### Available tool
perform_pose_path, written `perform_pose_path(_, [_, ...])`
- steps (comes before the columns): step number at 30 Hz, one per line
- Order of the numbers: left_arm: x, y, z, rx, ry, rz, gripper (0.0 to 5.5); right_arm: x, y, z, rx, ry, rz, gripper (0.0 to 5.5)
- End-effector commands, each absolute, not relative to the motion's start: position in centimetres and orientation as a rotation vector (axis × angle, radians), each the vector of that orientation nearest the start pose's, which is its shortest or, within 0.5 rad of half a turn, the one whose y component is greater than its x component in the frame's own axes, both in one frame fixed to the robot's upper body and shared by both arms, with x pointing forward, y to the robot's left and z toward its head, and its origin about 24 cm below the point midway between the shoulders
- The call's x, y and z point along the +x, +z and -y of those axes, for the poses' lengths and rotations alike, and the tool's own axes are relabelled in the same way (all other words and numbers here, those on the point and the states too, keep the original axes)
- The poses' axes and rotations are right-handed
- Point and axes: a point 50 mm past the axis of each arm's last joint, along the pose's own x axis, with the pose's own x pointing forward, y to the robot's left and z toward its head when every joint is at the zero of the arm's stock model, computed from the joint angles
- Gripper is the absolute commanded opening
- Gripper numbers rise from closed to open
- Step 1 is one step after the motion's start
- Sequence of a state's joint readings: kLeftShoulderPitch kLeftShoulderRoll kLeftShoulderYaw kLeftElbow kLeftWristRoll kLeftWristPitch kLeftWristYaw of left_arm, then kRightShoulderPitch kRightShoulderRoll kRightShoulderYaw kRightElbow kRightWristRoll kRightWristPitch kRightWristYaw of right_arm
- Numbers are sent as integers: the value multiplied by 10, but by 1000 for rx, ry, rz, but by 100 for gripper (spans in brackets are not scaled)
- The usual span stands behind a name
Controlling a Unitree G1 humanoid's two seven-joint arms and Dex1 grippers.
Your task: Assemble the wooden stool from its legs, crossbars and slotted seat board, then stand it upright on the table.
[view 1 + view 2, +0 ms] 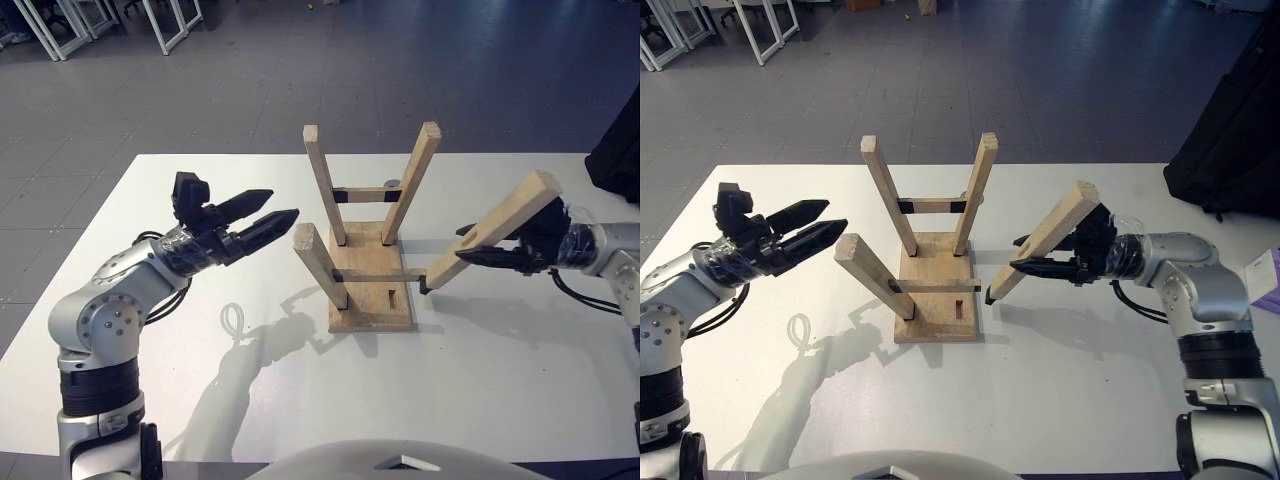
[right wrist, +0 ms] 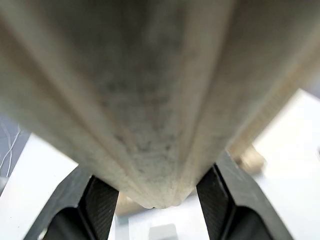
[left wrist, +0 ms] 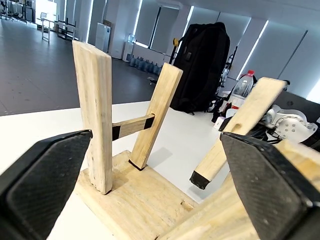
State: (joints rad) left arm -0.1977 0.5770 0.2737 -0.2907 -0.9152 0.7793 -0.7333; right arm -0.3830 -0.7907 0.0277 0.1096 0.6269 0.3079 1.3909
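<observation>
the left gripper [image 1: 283,203] is hovering with jaws parted and gripping nothing, left of the upturned legs [image 1: 328,185], while the right gripper [image 1: 462,244] is clamping a tilted wooden leg [image 1: 497,225] beside the seat board [image 1: 372,308]. the board is lying flat on the white table [image 1: 480,380], grey floor [image 1: 300,70] stretching behind. whether its dark tip is meeting the crossbar [image 1: 380,274] is hard to tell.

A white rectangular table top [image 1: 500,400] stands on a smooth grey floor [image 1: 420,60] that runs off toward twelve o'clock. White metal-framed desks [image 1: 60,30] stand at eleven o'clock. A bulky black bag [image 1: 1230,130] sits at two o'clock on the table's far right part, with tall bright windows [image 3: 290,55] behind it and blue water bottles [image 3: 142,65] lined along the floor
</observation>
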Motion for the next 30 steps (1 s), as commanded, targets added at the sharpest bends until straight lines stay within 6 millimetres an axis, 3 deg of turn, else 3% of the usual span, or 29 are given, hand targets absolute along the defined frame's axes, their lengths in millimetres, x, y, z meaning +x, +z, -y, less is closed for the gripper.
perform_pose_path(1, [248,153,-208,-293,-902,-111,472,266,154,220,-189,1450,-21,206])
perform_pose_path(10, [250,155,-211,-294,-893,-99,472,249,114,209,-206,1489,-59,206])
perform_pose_path(16, [256,157,-210,-286,-923,-110,472,248,107,208,-200,1435,-33,206])
perform_pose_path(23, [258,156,-210,-279,-931,-117,472,246,114,199,-179,1410,23,206])
perform_pose_path(30, [259,156,-210,-275,-923,-107,472,239,91,193,-152,1423,-38,206])
